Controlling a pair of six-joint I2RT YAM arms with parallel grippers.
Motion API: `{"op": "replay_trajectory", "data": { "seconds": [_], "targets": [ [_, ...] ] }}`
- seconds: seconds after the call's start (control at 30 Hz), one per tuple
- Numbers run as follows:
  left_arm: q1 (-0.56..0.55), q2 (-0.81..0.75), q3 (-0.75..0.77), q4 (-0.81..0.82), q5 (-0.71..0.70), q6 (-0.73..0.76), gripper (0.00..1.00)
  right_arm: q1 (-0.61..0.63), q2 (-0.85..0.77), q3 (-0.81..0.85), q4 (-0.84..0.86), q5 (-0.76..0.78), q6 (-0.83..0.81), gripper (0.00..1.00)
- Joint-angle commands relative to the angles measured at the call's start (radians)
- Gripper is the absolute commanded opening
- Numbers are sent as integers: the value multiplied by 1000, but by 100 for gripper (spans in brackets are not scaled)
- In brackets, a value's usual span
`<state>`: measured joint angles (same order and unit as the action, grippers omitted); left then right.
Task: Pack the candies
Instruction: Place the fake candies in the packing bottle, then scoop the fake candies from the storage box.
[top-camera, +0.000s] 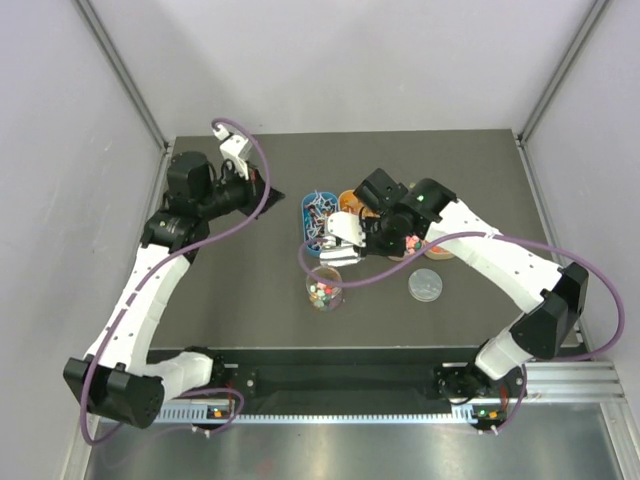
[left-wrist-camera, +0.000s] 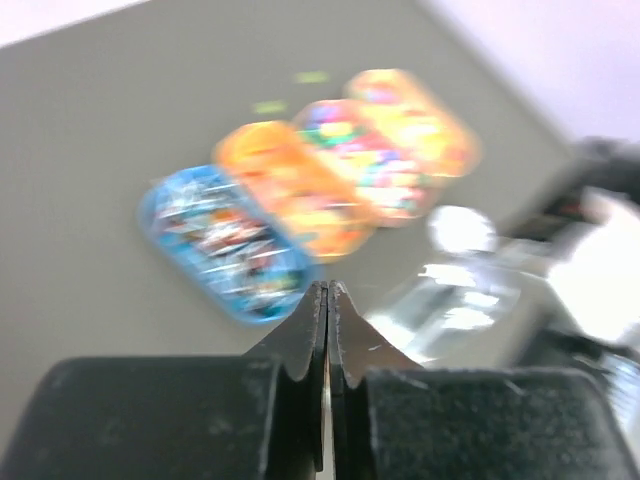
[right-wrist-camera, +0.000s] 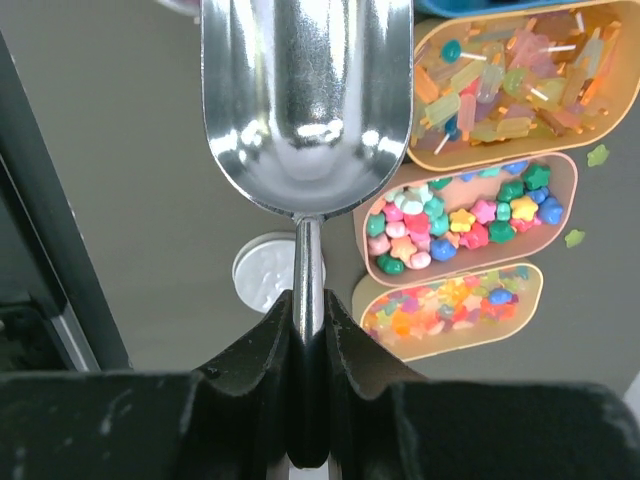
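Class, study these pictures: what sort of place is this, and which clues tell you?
Probably a robotics lab test cell, not a shop: two robot arms bolted along a dark table, plain white panels boxing it in, and an aluminium rail in front.

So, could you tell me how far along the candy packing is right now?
Early on. Done: the lid is off and a shallow layer of candies sits in the clear jar. In hand: the right gripper is shut on the metal scoop, whose bowl is empty. Left: the trays hold plenty of candies, and the lid is not yet on. The left gripper is shut and holds nothing.
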<state>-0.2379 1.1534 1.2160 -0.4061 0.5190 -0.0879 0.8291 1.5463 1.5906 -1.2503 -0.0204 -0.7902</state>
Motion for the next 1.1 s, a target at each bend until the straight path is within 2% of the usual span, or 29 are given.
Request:
{"op": "replay_trajectory", "data": {
  "seconds": [0.0, 0.2, 0.63, 0.77, 1.07],
  "targets": [
    [-1, 20, -48, 99, 382, -165, 0, -2, -22, 63, 109, -55, 108, 0],
    [-11, 72, -49, 113, 389, -165, 0, -64, -26, 201, 126, -118, 160, 0],
    [-17, 146, -6, 150, 363, -182, 0, -84, -12, 304, 132, -194, 178, 0],
    [-21, 161, -18, 159, 352, -177, 0, -84, -23, 345, 132, -269, 183, 0],
    [-47, 200, -9, 171, 343, -174, 0, -160, -25, 404, 189, -412, 321, 0]
  ]
}}
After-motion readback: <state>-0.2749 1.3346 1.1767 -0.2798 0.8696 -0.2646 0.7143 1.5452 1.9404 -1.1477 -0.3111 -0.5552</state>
